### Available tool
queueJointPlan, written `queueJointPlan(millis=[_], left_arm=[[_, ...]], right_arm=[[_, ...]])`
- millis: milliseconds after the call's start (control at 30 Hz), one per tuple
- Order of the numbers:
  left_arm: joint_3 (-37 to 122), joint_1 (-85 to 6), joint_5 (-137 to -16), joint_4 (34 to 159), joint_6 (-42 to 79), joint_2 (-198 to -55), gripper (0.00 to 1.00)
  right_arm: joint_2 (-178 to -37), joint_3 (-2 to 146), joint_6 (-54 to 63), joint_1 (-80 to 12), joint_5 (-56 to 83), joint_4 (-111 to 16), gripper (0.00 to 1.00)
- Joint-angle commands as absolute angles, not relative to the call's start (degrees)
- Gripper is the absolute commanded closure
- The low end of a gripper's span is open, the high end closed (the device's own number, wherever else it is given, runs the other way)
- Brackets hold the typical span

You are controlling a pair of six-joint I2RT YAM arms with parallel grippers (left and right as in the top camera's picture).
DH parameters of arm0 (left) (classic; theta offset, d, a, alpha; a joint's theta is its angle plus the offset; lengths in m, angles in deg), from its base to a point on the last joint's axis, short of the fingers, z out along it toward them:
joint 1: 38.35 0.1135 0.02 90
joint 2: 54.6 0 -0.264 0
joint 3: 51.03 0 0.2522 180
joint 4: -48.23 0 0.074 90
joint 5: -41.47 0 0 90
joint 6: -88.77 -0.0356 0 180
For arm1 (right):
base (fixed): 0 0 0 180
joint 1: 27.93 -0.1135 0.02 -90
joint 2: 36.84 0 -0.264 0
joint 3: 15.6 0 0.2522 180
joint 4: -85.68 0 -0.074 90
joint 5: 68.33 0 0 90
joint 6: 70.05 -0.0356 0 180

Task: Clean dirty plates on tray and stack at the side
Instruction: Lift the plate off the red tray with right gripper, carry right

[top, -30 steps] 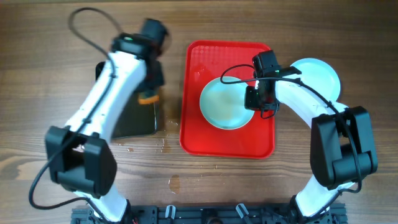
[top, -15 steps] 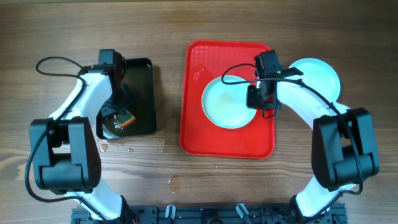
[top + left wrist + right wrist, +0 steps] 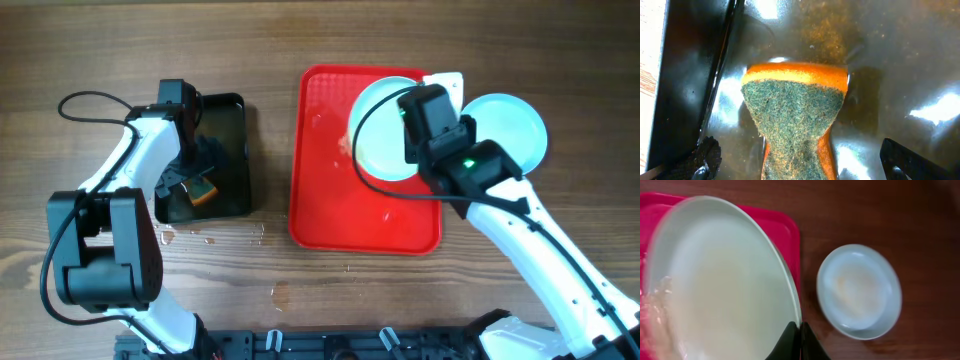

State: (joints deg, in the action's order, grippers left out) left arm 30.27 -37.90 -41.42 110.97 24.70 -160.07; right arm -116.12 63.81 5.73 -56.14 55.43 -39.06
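A pale blue plate (image 3: 380,135) hangs tilted over the far right part of the red tray (image 3: 330,215). My right gripper (image 3: 420,142) is shut on its right rim. In the right wrist view the fingers (image 3: 800,341) pinch the rim of that plate (image 3: 720,280) above the tray (image 3: 785,222). A second plate (image 3: 515,130) lies on the wood to the tray's right, with a faint orange tint at the centre of this plate (image 3: 860,290). My left gripper (image 3: 193,172) stands open over an orange and green sponge (image 3: 200,190); the sponge (image 3: 795,115) lies between its spread fingers.
The sponge rests in a wet black tray (image 3: 232,110) left of the red one; its rim (image 3: 690,75) runs along the left. A white square piece sits on my right gripper. Water drops (image 3: 215,236) dot the wood near the front.
My left gripper has opened and let go of the sponge in the black tray. My right gripper has lifted the plate off the tray's middle and carried it toward the far right.
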Motion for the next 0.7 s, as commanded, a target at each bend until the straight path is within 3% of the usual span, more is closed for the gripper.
queueJointPlan(millis=[0, 133, 400, 467, 500, 567, 667], left_arm=[[30.2, -37.7, -42.0, 110.8, 24.5, -159.6, 0.00], [30.2, -37.7, -42.0, 110.8, 24.5, -159.6, 0.00], [30.2, -37.7, -42.0, 110.8, 24.5, -159.6, 0.00], [30.2, -37.7, -42.0, 110.8, 24.5, -159.6, 0.00], [30.2, -37.7, -42.0, 110.8, 24.5, -159.6, 0.00], [30.2, -37.7, -42.0, 110.8, 24.5, -159.6, 0.00], [30.2, -37.7, -42.0, 110.8, 24.5, -159.6, 0.00]], right_arm=[[-116.1, 64.5, 9.5, -60.9, 73.5, -39.5, 0.96], [-116.1, 64.5, 9.5, -67.3, 83.9, -39.7, 0.96], [-116.1, 64.5, 11.0, -73.7, 85.0, -39.9, 0.96], [-116.1, 64.5, 9.3, -73.4, 78.5, -36.6, 0.95], [-116.1, 64.5, 6.1, -72.6, 74.4, -34.9, 0.89], [-116.1, 64.5, -1.2, -67.8, 64.0, -31.4, 0.87], [-116.1, 64.5, -3.3, -51.0, 39.0, -28.8, 0.86]])
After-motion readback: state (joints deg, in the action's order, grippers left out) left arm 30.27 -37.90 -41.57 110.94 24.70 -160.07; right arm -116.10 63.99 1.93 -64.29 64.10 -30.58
